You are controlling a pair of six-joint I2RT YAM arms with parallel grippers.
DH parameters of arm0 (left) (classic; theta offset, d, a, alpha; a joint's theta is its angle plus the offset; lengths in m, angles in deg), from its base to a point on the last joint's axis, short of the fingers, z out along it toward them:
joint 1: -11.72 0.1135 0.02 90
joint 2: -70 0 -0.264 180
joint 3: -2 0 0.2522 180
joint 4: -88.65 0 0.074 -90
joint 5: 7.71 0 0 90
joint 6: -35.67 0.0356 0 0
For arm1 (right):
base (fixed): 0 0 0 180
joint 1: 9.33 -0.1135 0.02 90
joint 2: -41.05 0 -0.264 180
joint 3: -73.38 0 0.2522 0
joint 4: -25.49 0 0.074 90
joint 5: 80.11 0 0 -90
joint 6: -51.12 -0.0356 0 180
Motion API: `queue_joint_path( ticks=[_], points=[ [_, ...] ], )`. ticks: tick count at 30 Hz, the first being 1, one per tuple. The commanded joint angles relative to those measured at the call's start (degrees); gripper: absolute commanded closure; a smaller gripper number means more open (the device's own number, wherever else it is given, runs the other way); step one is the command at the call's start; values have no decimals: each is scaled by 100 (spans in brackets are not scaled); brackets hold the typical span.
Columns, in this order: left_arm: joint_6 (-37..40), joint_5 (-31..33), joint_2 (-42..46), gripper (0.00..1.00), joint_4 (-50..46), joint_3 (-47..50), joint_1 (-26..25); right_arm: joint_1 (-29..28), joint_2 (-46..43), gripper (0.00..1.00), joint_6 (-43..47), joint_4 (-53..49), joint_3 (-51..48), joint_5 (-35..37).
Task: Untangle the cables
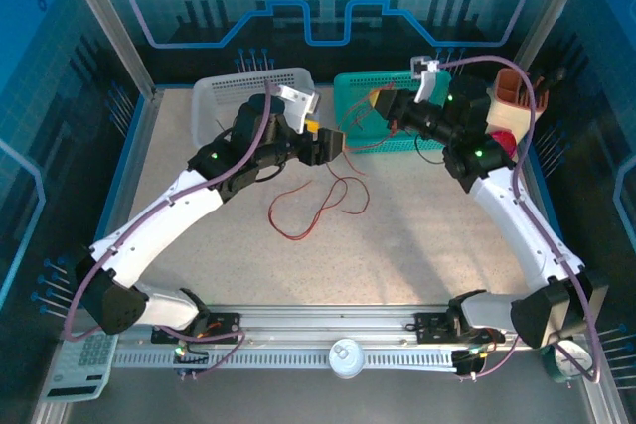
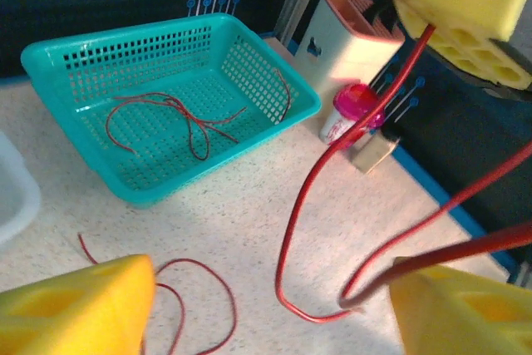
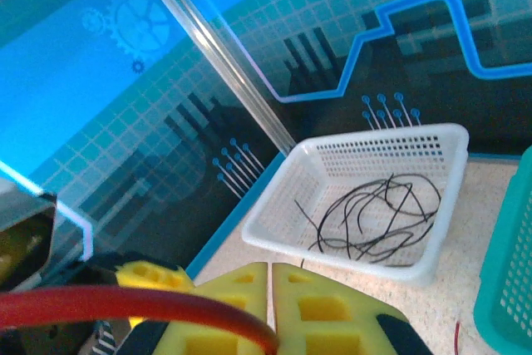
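— Cables (image 1: 320, 208): how far along is the untangling?
— Start at the right pincer (image 3: 271, 288): its yellow pads (image 3: 241, 297) are pressed together, clamped on a red cable (image 3: 125, 305). The left pincer (image 2: 270, 284) stands wide apart and grips nothing, though that same cable passes right by one of its fingers (image 2: 461, 313); whether it touches, I cannot tell.
— So that strand is off the counter (image 2: 233, 222)?
— Mostly. From the right pincer it drops in a long loop toward the counter and climbs back up; the low bend may rest there. Just beside it a red curl (image 2: 195, 288) lies loose on the counter, between the two arms.
— And farther out?
— The teal basket (image 2: 191, 174) holds a few red strands (image 2: 195, 126) that cross one another. The white basket (image 3: 332, 257) holds a bundle of black cables (image 3: 378, 205), looped over each other.
— Your reading?
— Colours look largely parted: black in white, red in teal. I judge the job well past halfway. What is left, as I see it: the held cable wants putting down, likely with the other reds, and the curl on the counter wants lifting. Whether the overlapping strands inside the baskets count as untangled is doubtful.
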Motion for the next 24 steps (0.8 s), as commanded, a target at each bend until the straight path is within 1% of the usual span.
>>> queue_joint_path(
  ticks=[1,3,9,13,16,19,24],
  points=[
    [-130,151,275,10,417,115,124,51,257,100,-163,-197,451,392],
    [-194,127,343,1,439,238,245,82,453,100,-181,-266,639,693],
    [-383,150,612,1,457,649,593,185,1136,100,-193,-407,1233,1278],
    [-477,296,800,1,466,897,742,188,1600,100,-56,-624,1630,1790],
    [-507,341,910,1,477,1023,786,157,1920,100,158,-712,1826,2318],
    [-509,322,981,1,434,1055,796,174,2233,100,327,-658,1938,2697],
    [-521,276,1131,1,426,1124,797,302,2761,100,588,-526,2237,3082]
  ],
)
